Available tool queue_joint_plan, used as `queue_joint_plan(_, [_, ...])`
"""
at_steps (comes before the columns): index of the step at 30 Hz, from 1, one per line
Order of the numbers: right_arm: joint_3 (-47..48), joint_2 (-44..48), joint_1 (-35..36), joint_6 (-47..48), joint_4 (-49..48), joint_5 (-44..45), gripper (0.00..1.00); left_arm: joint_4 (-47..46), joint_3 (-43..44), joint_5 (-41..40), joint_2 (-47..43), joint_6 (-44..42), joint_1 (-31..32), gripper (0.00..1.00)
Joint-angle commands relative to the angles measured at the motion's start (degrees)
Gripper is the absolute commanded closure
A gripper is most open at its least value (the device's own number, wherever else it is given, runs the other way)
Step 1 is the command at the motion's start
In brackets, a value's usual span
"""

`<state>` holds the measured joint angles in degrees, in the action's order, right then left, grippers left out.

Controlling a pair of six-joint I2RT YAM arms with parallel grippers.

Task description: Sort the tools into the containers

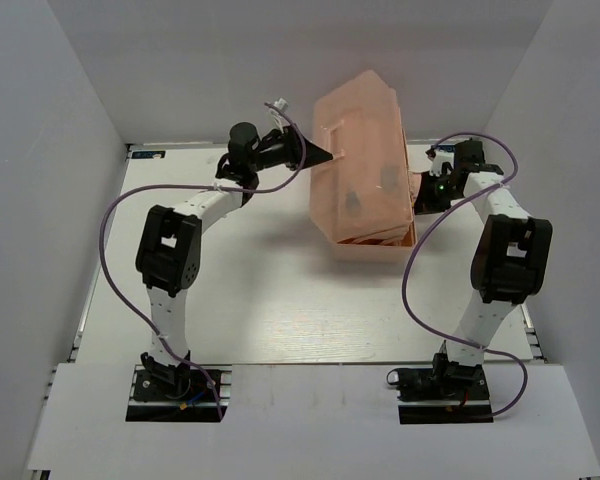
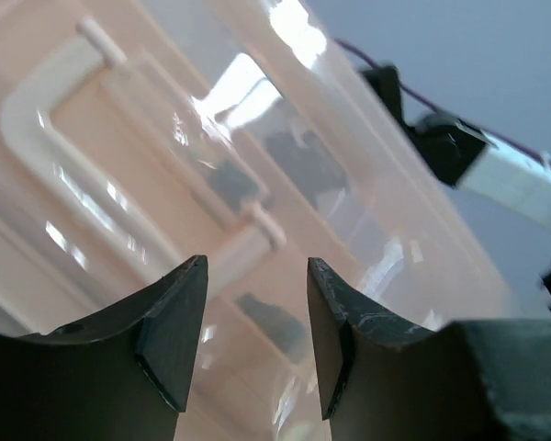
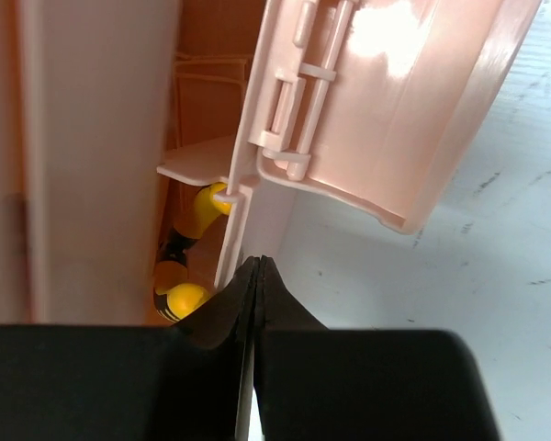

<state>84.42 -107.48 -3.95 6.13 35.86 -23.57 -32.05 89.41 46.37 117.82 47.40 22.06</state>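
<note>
The salmon-pink toolbox (image 1: 365, 170) stands at the back middle of the table, its handled lid tilted over the trays. My left gripper (image 1: 323, 154) is open and empty, its tips at the lid's left edge. In the left wrist view its fingers (image 2: 179, 317) point at the lid (image 2: 367, 230), with the pale handle (image 2: 37, 119) up left. My right gripper (image 1: 421, 190) is shut on the thin wall at the box's right side. In the right wrist view its tips (image 3: 258, 264) touch the box's lower wall (image 3: 257, 220). Yellow-and-black pliers handles (image 3: 200, 209) lie inside. The other tools are hidden.
The toolbox's raised side flap (image 3: 395, 110) hangs over the white table (image 3: 459, 303) just behind my right gripper's fingertips. White enclosure walls (image 1: 50, 150) stand on both sides and at the back. Purple cables (image 1: 115, 250) loop beside each arm.
</note>
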Motion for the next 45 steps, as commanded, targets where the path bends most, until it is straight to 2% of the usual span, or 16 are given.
queue_joint_plan(1, [0.5,-0.9,0.8,-2.3,-1.1,-7.1,1.0,4.0,2.9,10.2,1.7,0.5,2.7,0.42])
queue_joint_plan(6, [0.2,-1.0,0.3,-2.4,-1.1,-7.2,1.0,0.8,4.9,13.4,0.9,2.7,3.8,0.39])
queue_joint_plan(13, [-0.5,-0.9,-0.7,-1.8,-1.2,-6.2,1.0,2.9,-0.7,10.3,-9.3,-1.2,3.2,0.29])
queue_joint_plan(15, [-0.5,0.0,-1.0,-1.5,-1.3,-5.3,1.0,5.5,-2.9,7.2,-13.7,-5.4,2.5,0.24])
queue_joint_plan(16, [-1.0,0.8,-1.2,-1.2,-1.7,-4.8,1.0,11.9,-4.4,5.3,-15.2,-8.4,1.9,0.22])
queue_joint_plan(18, [-1.5,1.7,-1.7,-0.9,-2.1,-3.3,1.0,21.3,-4.4,-4.5,-18.0,-18.9,1.9,0.18])
queue_joint_plan(19, [-2.1,3.1,-1.9,-0.2,-2.5,-2.5,1.0,28.2,-5.5,-8.4,-20.1,-21.2,1.9,0.18])
queue_joint_plan(20, [-2.5,3.6,-1.9,0.2,-2.7,-1.1,1.0,30.3,-6.4,-15.2,-20.9,-22.6,1.9,0.17])
queue_joint_plan(21, [-2.7,4.1,-2.0,0.5,-2.9,-0.6,1.0,31.6,-8.9,-17.9,-21.4,-23.5,1.9,0.17])
queue_joint_plan(22, [-3.0,5.8,-2.2,1.2,-3.7,0.5,0.96,32.5,-10.0,-20.2,-21.4,-24.4,1.9,0.17])
queue_joint_plan(23, [-3.8,6.3,-2.1,1.4,-4.2,1.1,0.86,34.1,-10.9,-24.3,-21.4,-25.1,1.9,0.17])
queue_joint_plan(25, [-4.4,7.6,-2.1,2.0,-5.9,1.0,0.81,34.7,-12.8,-26.3,-20.7,-25.6,1.9,0.17])
queue_joint_plan(27, [-3.6,7.2,-1.9,2.2,-5.8,-0.3,0.77,34.1,-13.7,-26.3,-18.1,-25.6,1.9,0.17])
queue_joint_plan(33, [1.5,3.7,-1.7,0.6,-4.5,-4.7,0.77,33.5,-14.3,-22.6,-12.3,-26.1,3.2,0.17])
queue_joint_plan(39, [1.9,2.3,-1.2,0.1,-5.5,-6.3,0.77,31.4,-15.7,-17.6,-9.5,-26.7,5.0,0.17])
queue_joint_plan(45, [1.8,2.6,-1.1,-0.1,-5.9,-3.1,0.77,28.9,-14.5,-10.2,-6.7,-27.2,6.8,0.17])
